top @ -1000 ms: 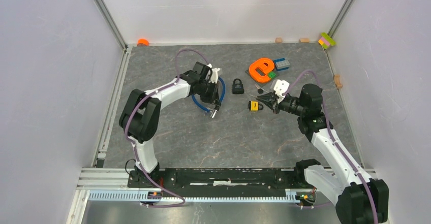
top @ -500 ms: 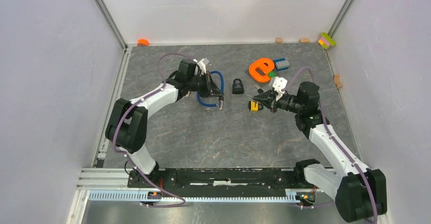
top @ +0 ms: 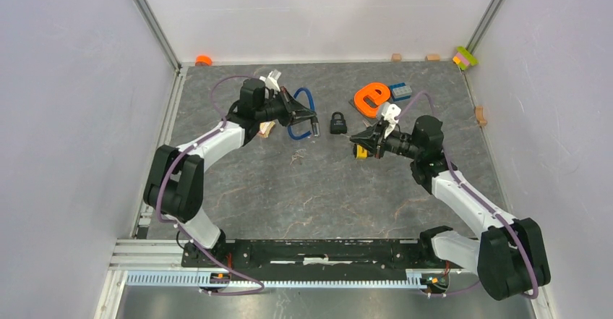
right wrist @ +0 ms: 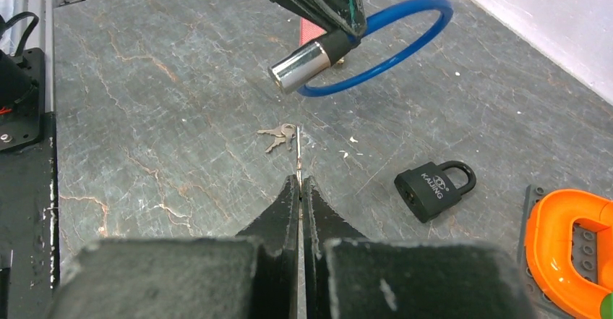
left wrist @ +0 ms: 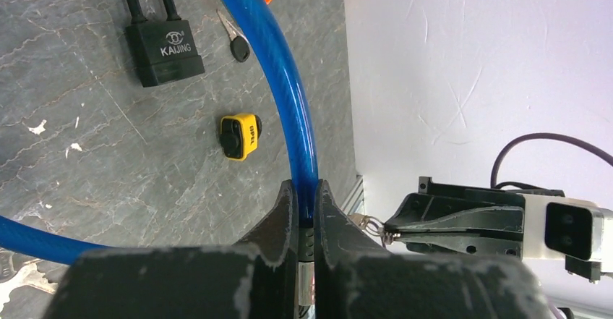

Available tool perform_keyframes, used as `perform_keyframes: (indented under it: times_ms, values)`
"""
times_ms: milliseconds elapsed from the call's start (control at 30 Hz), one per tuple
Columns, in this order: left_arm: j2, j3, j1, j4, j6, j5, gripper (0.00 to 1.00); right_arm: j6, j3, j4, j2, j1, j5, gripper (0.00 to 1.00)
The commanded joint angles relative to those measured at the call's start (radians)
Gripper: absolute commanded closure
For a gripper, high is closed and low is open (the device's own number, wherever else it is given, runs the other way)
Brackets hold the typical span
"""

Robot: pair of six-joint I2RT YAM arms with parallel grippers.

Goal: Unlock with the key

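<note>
**Key gripped, lock held up, the two not yet joined**

Nearest, the right jaws are pressed together on a key (right wrist: 298,152). Its thin blade sticks out past the tips and points left across the counter (top: 238,203). Just beyond the blade, a small bunch of keys (right wrist: 278,137) lies flat on the stone. Farther off and to the left, the left jaws are clamped on the blue cable lock (left wrist: 290,102) close to its silver barrel (right wrist: 303,68). They hold it off the counter with the barrel's end face turned roughly toward my base. Key and barrel are near but apart, so I judge both pick-ups done and the main work left: line up the blade, insert it, turn it, and free the cable.

By count there is one cable lock, one black padlock (right wrist: 428,190) lying between the arms, and one small yellow-and-black object (left wrist: 240,136) just beside the right jaws. For keys there is one held, one bunch whose number I cannot make out, and one loose black-headed key (left wrist: 236,43) beside the padlock. Farthest are one orange letter piece (top: 359,104) and one blue brick (top: 401,91)
</note>
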Motion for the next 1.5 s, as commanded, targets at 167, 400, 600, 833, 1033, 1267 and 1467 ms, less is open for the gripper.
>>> perform_keyframes:
  times_ms: [167,400,600,833,1033,1267,1467]
  values:
    - [-0.026,0.007,-0.007,-0.041,0.095,-0.1,0.98,-0.099,0.003,-0.068,-0.033,0.004,0.092,1.0]
    - [0.083,0.058,-0.039,-0.14,0.194,-0.216,0.92,-0.176,0.003,-0.166,-0.07,-0.001,0.125,1.0]
    - [0.25,0.145,-0.079,-0.171,0.267,-0.232,0.81,-0.21,-0.004,-0.202,-0.079,-0.006,0.14,1.0]
    - [0.338,0.209,-0.101,-0.22,0.353,-0.209,0.75,-0.227,-0.018,-0.209,-0.07,-0.012,0.142,1.0]
    - [0.315,0.254,-0.1,-0.294,0.501,-0.146,0.41,-0.237,-0.025,-0.21,-0.069,-0.019,0.14,1.0]
    - [0.227,0.285,-0.101,-0.437,0.953,-0.027,0.17,-0.241,-0.027,-0.212,-0.069,-0.027,0.125,1.0]
    - [0.2,0.272,-0.157,-0.653,1.556,-0.025,0.23,-0.246,-0.026,-0.215,-0.08,-0.035,0.114,1.0]
